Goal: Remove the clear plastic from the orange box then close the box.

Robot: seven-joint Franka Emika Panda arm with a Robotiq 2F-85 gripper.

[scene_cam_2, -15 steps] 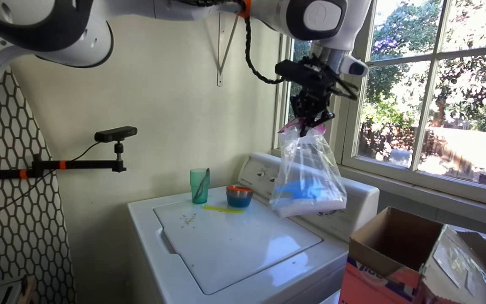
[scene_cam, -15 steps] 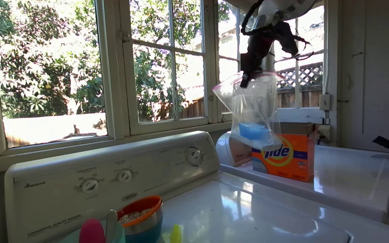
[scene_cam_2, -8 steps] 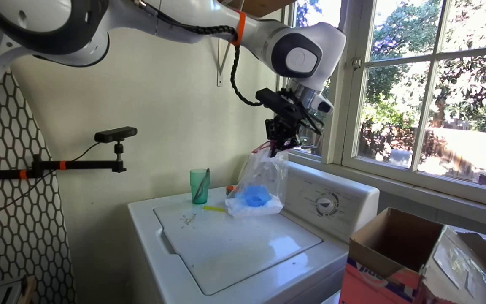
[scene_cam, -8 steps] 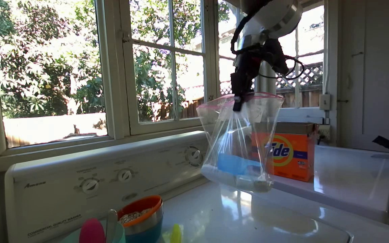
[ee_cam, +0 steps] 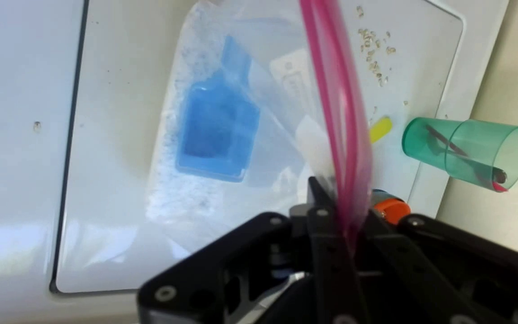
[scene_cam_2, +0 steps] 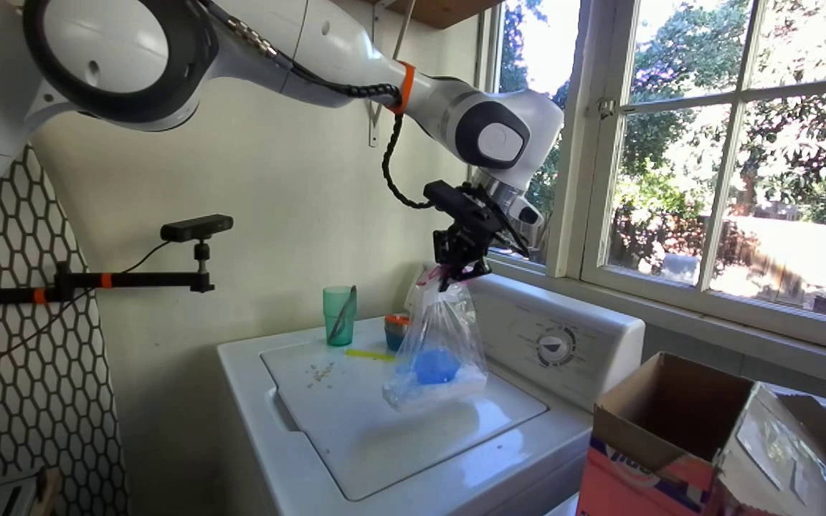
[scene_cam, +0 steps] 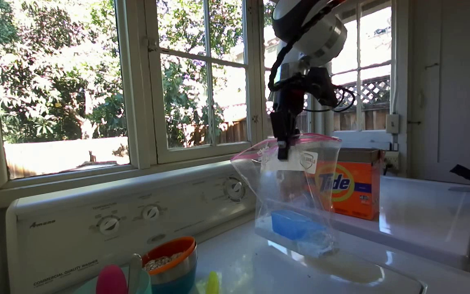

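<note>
On the white washer (scene_cam_2: pixel 377 459) we see a green tumbler (scene_cam_2: pixel 332 308), upright, with a utensil (scene_cam_2: pixel 343 313) slanting inside it; near it we find an orange-rimmed bowl (scene_cam: pixel 180 275), holding pale flakes (scene_cam: pixel 162 262); near both we notice a yellow strip (scene_cam_2: pixel 366 354) lying on the lid (ee_cam: pixel 115 135), with small crumbs (ee_cam: pixel 368 38) scattered close by; past the dials (scene_cam: pixel 108 225), we look through windows (scene_cam: pixel 209 58) onto sunlit trees (scene_cam: pixel 55 81).

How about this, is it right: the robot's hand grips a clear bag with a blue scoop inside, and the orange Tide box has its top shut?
Not the last part: the orange Tide box stands open at the top, as an exterior view shows. The hand does grip the clear bag with the blue scoop inside.
</note>
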